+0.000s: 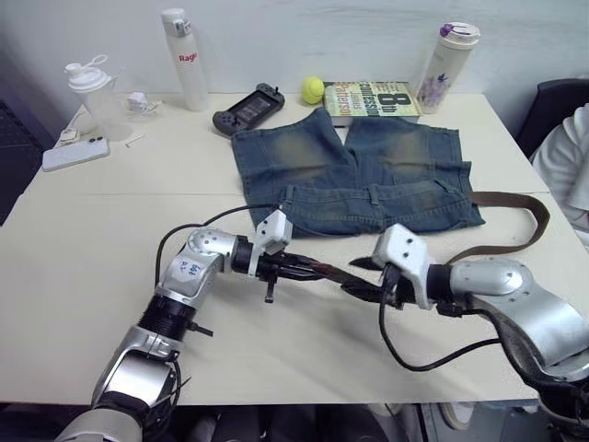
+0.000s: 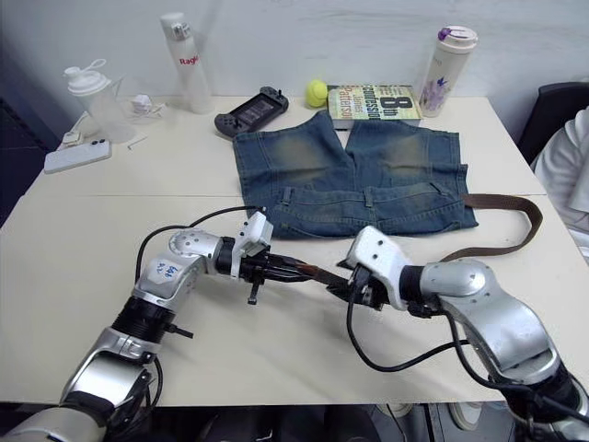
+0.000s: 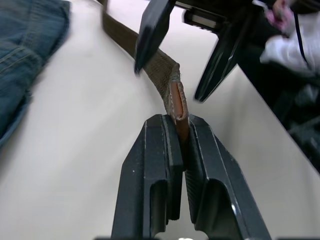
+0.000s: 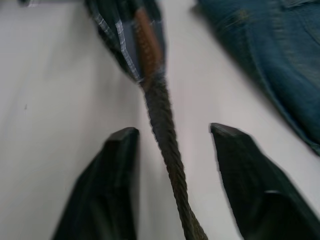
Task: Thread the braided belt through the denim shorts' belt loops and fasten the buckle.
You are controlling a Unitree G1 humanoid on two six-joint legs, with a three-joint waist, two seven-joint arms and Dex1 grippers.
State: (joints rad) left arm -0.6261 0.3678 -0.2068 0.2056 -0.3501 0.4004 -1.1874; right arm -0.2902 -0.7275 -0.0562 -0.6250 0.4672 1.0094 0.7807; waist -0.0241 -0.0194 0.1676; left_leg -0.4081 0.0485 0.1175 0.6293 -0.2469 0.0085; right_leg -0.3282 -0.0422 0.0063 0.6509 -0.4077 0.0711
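The denim shorts [image 1: 354, 175] lie flat at the table's middle back, waistband toward me, with a belt loop [image 1: 374, 195] on it. The braided belt [image 1: 515, 198] leaves the waistband's right end, curves round on the table and runs back left to my grippers in front of the shorts. My left gripper [image 3: 180, 122] is shut on the belt's leather tip [image 3: 177, 102]. My right gripper [image 4: 172, 132] is open, its fingers either side of the belt [image 4: 162, 120], just right of the left gripper [image 1: 308, 269]. The buckle is hidden.
Behind the shorts are a book [image 1: 373, 98], a tennis ball [image 1: 313, 89], a game controller [image 1: 248, 109] and two bottles [image 1: 184, 60] [image 1: 449, 64]. A shaker [image 1: 92, 92] and phone [image 1: 75, 153] sit at the far left. A person's sleeve [image 1: 572, 166] is at the right edge.
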